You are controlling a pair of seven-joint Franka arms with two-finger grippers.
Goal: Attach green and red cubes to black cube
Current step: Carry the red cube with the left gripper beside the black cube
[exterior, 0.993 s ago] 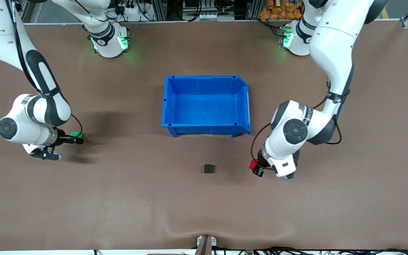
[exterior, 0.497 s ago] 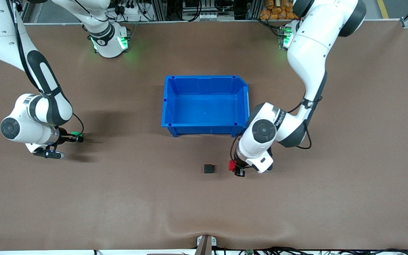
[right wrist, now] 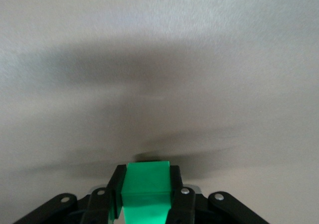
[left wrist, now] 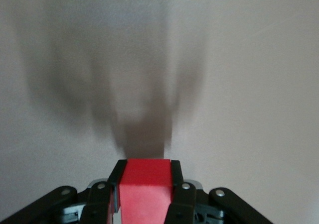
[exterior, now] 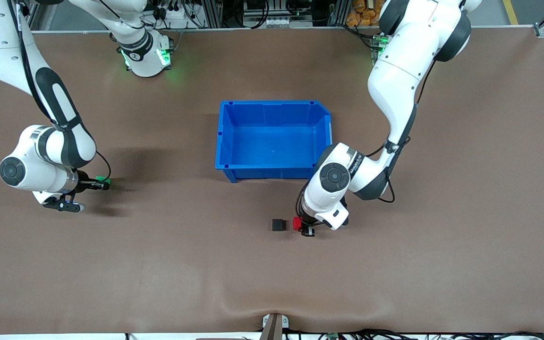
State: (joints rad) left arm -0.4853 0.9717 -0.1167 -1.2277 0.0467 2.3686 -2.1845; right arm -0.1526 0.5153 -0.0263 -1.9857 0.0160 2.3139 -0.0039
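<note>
The black cube (exterior: pixel 278 225) sits on the brown table, nearer the front camera than the blue bin. My left gripper (exterior: pixel 301 226) is shut on the red cube (exterior: pixel 296 223) and holds it low beside the black cube, a narrow gap apart. In the left wrist view the red cube (left wrist: pixel 146 189) fills the space between the black fingers (left wrist: pixel 177 176) of the left gripper (left wrist: pixel 145 168). Low over the table at the right arm's end, my right gripper (exterior: pixel 102 184) is shut on the green cube (exterior: pixel 102 179). The right wrist view shows the green cube (right wrist: pixel 146 184) clamped in the right gripper (right wrist: pixel 146 173).
An open blue bin (exterior: pixel 274 102) with nothing in it stands mid-table, between the arms' bases and the black cube. The left arm's wrist (exterior: pixel 333 177) hangs by the bin's corner.
The left arm has carried the red cube across the table to just beside the black cube. The right gripper has closed on the green cube and stayed in place.
</note>
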